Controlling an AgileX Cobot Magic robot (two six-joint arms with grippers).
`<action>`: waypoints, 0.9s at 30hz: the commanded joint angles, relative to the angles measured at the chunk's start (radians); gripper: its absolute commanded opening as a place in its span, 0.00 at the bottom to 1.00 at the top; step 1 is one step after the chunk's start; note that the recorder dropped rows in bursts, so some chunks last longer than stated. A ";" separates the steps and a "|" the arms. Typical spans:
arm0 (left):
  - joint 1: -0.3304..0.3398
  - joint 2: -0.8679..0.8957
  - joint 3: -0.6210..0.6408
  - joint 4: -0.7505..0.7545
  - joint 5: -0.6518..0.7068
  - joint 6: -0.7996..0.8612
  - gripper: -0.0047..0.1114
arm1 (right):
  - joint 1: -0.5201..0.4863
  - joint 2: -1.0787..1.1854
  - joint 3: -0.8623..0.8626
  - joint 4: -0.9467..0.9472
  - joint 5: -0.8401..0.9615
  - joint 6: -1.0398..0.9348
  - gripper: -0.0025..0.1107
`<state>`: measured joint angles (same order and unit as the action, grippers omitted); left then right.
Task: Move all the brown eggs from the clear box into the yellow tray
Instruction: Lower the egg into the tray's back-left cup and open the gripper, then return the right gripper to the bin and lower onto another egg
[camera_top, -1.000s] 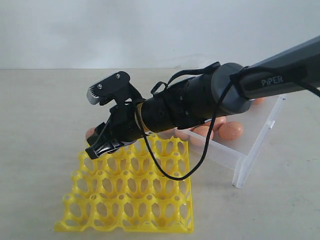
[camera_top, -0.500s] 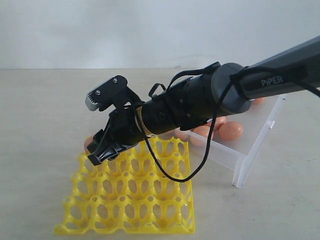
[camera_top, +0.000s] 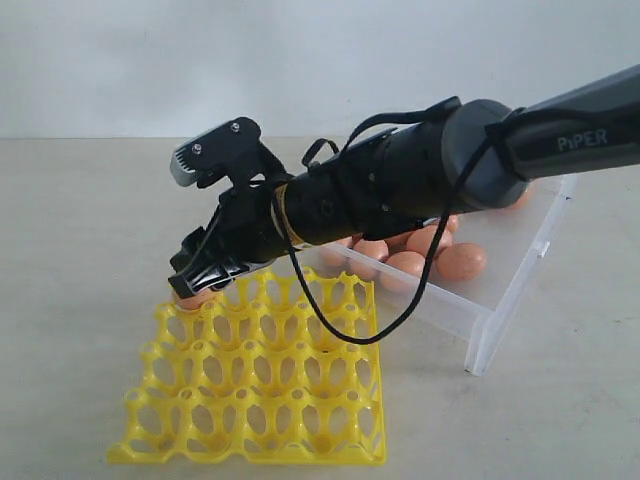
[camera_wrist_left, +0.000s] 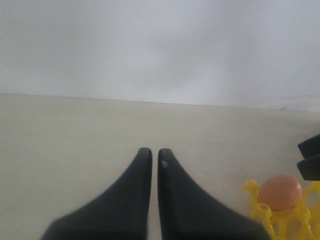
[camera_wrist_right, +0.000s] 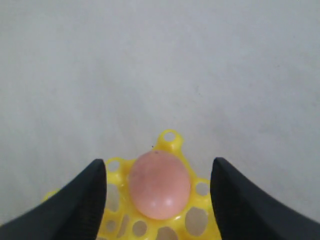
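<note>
Pale bench (camera_top: 80, 220) before a white wall: the right arm (camera_top: 470, 160) reaches across the clear box (camera_top: 500, 300), brown eggs (camera_top: 462, 262) inside, to the yellow tray (camera_top: 260, 400). Right fingers (camera_wrist_right: 85, 200) stand wide apart, clear of one egg (camera_wrist_right: 160, 185) seated in a corner cup; left fingers (camera_wrist_left: 132, 200) nearly closed, empty.

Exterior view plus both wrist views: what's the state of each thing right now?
Right gripper: open, fingers flanking egg, not touching.
Left gripper: shut, empty.
Yellow tray: other visible cups empty.
Placed egg: seated in corner cup.
Clear box: open, several brown eggs inside.
</note>
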<state>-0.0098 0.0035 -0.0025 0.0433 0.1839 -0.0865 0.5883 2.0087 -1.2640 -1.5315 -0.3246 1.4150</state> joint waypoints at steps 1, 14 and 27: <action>0.006 -0.003 0.003 -0.001 -0.005 0.001 0.08 | 0.002 -0.057 -0.005 0.011 0.057 -0.001 0.50; 0.006 -0.003 0.003 -0.001 -0.005 0.001 0.08 | 0.000 -0.268 -0.005 0.403 0.704 -0.214 0.50; 0.006 -0.003 0.003 -0.001 -0.005 0.001 0.08 | -0.367 -0.201 -0.089 1.389 1.372 -1.373 0.50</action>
<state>-0.0098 0.0035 -0.0025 0.0433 0.1839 -0.0865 0.2859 1.8018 -1.3053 -0.3532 0.9672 0.2529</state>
